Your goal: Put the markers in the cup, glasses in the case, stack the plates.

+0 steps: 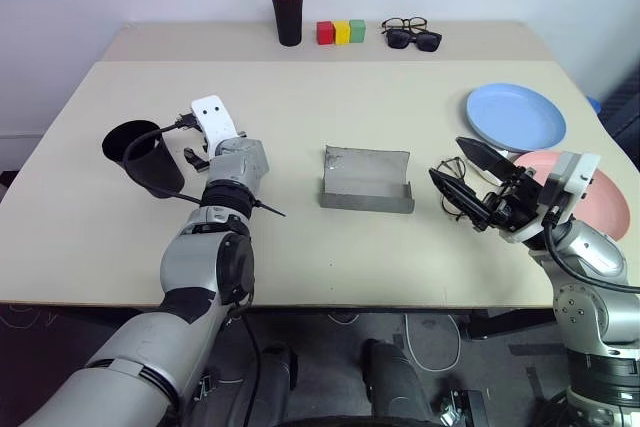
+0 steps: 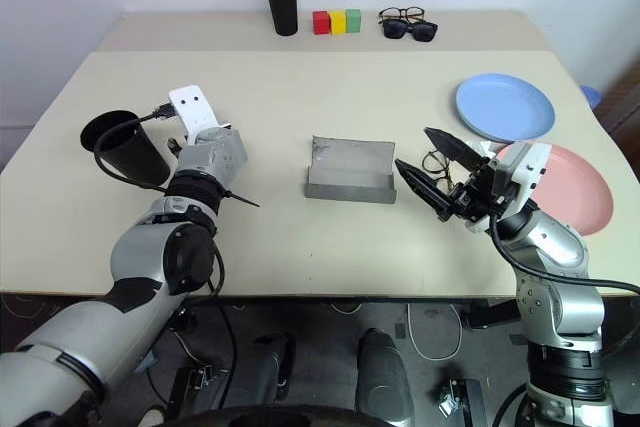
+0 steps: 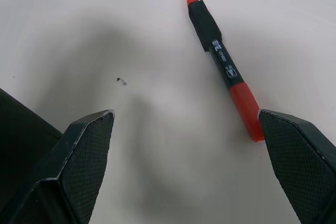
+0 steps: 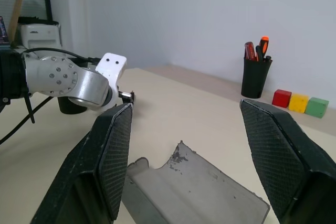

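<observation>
Black and matte, the cup (image 1: 140, 157) stands at the table's (image 1: 300, 247) left side, upright and open-mouthed. Just to its right is the left gripper (image 3: 191, 150), its fingers spread wide and holding nothing. In the left wrist view a marker (image 3: 223, 64) with a red cap and dark body lies flat on the table between and beyond the fingertips (image 3: 92, 135), touching neither of them; one red end sits just beside the other fingertip. The second marker I cannot make out.

At mid-table lies the grey case (image 1: 367, 180), open, its lid standing up at the back and the tray empty. Behind it, at the far edge, stand a black pen cup (image 1: 288, 15) full of red-orange pens, then three blocks (image 1: 341, 32) in red, yellow and green, then a pair of spectacles and black sunglasses (image 1: 413, 34) lying together.

To the right of the case the glasses (image 1: 452, 185) rest on the table, partly hidden by the right gripper (image 1: 468, 179). That gripper hangs above them with its fingers apart and nothing between them. Farther right lie the plates, unstacked: the blue plate (image 1: 515, 115) behind, the pink plate (image 1: 608, 197) nearer, their rims near each other.
</observation>
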